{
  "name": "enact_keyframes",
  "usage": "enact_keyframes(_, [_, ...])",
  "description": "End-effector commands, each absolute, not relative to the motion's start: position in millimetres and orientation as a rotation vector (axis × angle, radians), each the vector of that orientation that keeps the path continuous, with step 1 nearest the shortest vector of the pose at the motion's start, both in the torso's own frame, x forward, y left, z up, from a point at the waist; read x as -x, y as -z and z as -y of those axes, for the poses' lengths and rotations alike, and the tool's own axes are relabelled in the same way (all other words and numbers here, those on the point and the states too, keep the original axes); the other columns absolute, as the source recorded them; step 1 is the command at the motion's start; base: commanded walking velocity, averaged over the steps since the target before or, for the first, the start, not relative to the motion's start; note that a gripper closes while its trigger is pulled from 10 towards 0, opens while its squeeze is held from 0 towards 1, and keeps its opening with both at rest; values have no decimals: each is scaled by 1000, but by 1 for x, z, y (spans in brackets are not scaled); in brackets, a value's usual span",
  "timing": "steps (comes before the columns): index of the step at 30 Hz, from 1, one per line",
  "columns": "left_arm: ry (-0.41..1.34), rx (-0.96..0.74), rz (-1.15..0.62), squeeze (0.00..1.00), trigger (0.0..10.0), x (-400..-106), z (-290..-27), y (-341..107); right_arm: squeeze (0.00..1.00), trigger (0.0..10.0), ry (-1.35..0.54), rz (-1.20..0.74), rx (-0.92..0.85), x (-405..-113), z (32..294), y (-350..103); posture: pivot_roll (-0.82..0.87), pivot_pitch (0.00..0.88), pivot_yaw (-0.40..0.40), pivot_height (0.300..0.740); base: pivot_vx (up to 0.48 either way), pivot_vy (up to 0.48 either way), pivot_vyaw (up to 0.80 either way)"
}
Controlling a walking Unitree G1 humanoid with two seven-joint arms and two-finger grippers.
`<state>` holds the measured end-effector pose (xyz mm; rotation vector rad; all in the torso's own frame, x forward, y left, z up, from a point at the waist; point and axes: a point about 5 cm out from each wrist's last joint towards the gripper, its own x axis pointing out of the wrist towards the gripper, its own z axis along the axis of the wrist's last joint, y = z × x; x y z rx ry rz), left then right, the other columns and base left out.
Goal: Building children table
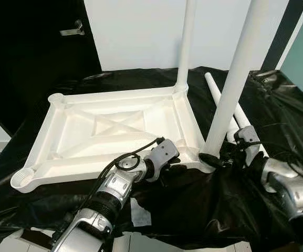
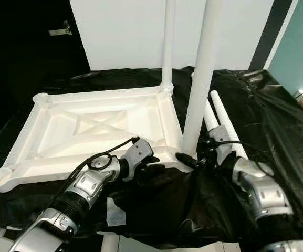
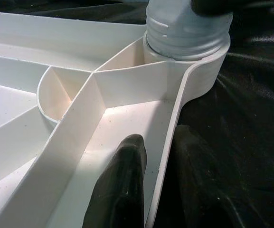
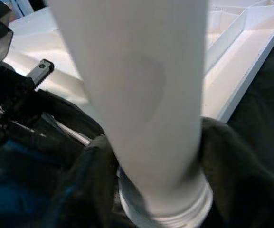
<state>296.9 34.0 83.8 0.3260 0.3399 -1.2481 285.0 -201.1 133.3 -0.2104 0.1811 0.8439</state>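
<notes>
The tabletop (image 1: 109, 131), a white ribbed plastic tray turned underside up, lies flat on the bench (image 1: 277, 110), which is draped in black sheeting. Everything here is placed from its near right corner socket (image 1: 208, 160), the one closest to both arms.

In that socket stands the near leg (image 1: 235, 79), a white tube with its long axis upright and leaning a little off vertical; the threaded collar at its foot shows above the socket rim, so I judge it not yet screwed fully home. The right claw (image 1: 220, 157) sits just to the right of the socket, its black fingers (image 4: 231, 175) pinching the foot of this leg from both sides. It is the nearer claw to the leg, and the coming move looks like a turn about that upright axis. The left claw (image 1: 175, 167) sits just to the left of the socket along the tabletop's near edge, with one finger (image 3: 120, 185) inside the wall and the other outside, clamped across the wall to steady the tray.

Count: one tabletop; four corner sockets, two filled and the two on the left empty. Legs: two standing, the second being the far leg (image 1: 185, 47) at the corner straight behind the socket, and two spare legs (image 1: 225, 102) lying side by side on the bench to the right and beyond the socket.
</notes>
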Motion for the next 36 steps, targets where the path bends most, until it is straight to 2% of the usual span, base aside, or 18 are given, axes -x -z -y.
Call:
enact_keyframes(1, [1268,-291,-578,0,10000,-273,-46,-38,0,0,-939,-242,196,-279,192,-122,-34,0,-20,740,0,0,0])
enact_keyframes(7, [1268,-292,-577,0,10000,-274,-46,-39,0,0,-912,-251,163,-280,192,-118,-38,0,-18,740,0,0,0])
enact_keyframes(12, [1269,-289,-574,0,10000,-274,-44,-39,0,0,-857,-240,54,-265,159,-95,-40,0,-13,740,0,0,0])
enact_keyframes(19, [1274,-292,-576,0,10000,-273,-45,-38,0,0,-764,-217,-48,-259,137,-88,-43,0,-9,740,0,0,0])
enact_keyframes(20, [1273,-294,-576,0,10000,-274,-45,-39,0,0,-683,-193,-82,-260,134,-89,-44,0,-7,740,0,0,0])
enact_keyframes(21, [1273,-294,-576,0,10000,-274,-45,-39,0,0,-683,-193,-82,-260,134,-89,-44,0,-7,740,0,0,0])
enact_keyframes(23, [1272,-298,-575,0,10000,-275,-46,-39,0,0,-432,-140,-128,-260,139,-89,-44,0,-6,740,0,0,0])
enact_keyframes(24, [1272,-299,-575,0,10000,-275,-46,-40,0,0,-339,-130,-138,-259,142,-88,-44,0,-6,740,0,0,0])
enact_keyframes(25, [1272,-299,-575,0,10000,-275,-46,-40,0,0,-339,-130,-138,-259,142,-88,-44,0,-6,740,0,0,0])
enact_keyframes(27, [1270,-300,-575,0,10000,-275,-47,-40,0,0,-121,-110,-124,-255,159,-86,-38,0,-10,740,0,0,0])
enact_keyframes(30, [1270,-300,-576,0,10000,-275,-48,-40,0,0,-87,-103,-118,-254,162,-87,-38,0,-10,740,0,0,0])
enact_keyframes(34, [1266,-297,-578,0,10000,-275,-48,-39,0,0,85,-92,-137,-254,174,-88,-32,0,-16,740,0,0,0])
enact_keyframes(36, [1264,-295,-578,0,10000,-274,-48,-39,0,0,103,-86,-138,-255,173,-89,-31,0,-17,740,0,0,0])
